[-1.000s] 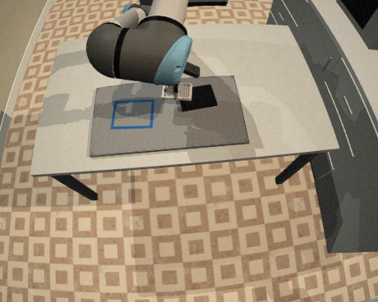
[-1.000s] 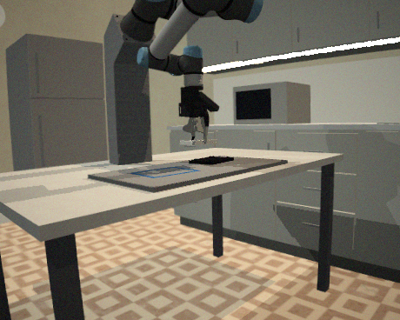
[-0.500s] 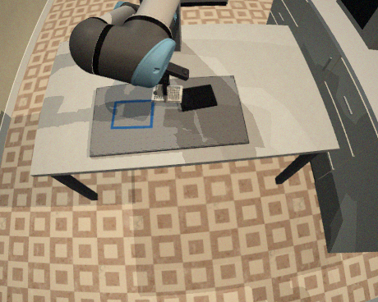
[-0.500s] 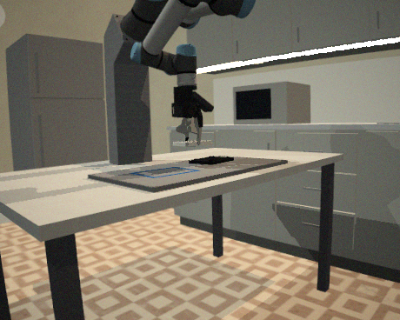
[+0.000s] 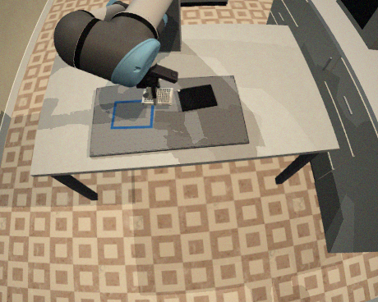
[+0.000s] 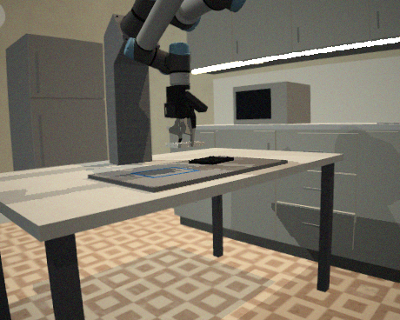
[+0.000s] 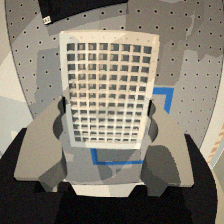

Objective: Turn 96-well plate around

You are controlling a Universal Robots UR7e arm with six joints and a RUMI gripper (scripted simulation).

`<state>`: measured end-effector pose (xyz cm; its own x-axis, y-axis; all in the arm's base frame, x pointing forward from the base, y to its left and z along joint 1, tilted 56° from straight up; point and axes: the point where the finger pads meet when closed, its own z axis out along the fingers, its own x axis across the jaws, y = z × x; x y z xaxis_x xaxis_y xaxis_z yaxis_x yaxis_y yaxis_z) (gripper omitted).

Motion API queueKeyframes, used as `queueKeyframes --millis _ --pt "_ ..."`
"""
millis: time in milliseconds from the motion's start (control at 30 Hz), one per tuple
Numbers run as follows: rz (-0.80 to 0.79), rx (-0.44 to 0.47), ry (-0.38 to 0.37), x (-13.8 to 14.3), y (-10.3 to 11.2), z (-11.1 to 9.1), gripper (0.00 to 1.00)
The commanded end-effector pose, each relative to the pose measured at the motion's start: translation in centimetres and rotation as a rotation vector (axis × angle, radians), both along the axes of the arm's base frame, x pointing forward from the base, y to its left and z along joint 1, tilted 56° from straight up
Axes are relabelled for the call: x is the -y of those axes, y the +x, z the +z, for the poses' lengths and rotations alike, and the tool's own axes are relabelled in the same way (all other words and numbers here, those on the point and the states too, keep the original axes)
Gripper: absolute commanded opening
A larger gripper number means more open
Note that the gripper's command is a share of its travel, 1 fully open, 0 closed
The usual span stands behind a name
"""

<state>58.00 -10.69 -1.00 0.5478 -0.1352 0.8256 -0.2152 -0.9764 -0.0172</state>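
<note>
Gripper: the RUMI two-jaw gripper [image 5: 154, 96] [image 6: 187, 143] [image 7: 107, 98] is clamped on the plate, one finger against each long side.
Plate: the white 96-well plate [image 5: 165, 96] [image 6: 174, 143] [image 7: 102, 75] lies between the fingertips, with most of its length reaching out past them in the wrist view. It is held about level, raised over the board and out of the nest; I cannot tell which corner is cut.
Blue outline: the blue rectangle [image 5: 133, 127] [image 6: 176, 174] [image 7: 162, 91] is marked on the board, partly behind the plate in the wrist view.
Nest: the black plate nest [image 5: 198, 98] [image 6: 210, 160] [image 7: 75, 9] is on the board, to the right of the plate in the top view. A small white tag [image 7: 46, 20] shows at its corner, too small to read surely.
Board: the grey perforated board [image 5: 218, 127] [image 6: 256, 164] [image 7: 200, 30] lies on the pale table [image 5: 275, 102] [image 6: 52, 204].
Background: a grey refrigerator [image 6: 65, 87] and a microwave [image 6: 297, 102] stand beyond.
</note>
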Motion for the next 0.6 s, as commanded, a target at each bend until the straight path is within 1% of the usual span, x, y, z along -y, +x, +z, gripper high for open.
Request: queueKeyframes --millis 0,167,233,567 --pt "0.002 0.0 0.0 1.7 0.0 0.4 0.0" --pt "0.002 0.0 0.0 3.3 0.0 0.8 0.0" --pt "0.002 0.0 0.0 3.3 0.0 0.8 0.0" --pt "0.002 0.0 0.0 6.5 0.0 1.5 0.0"
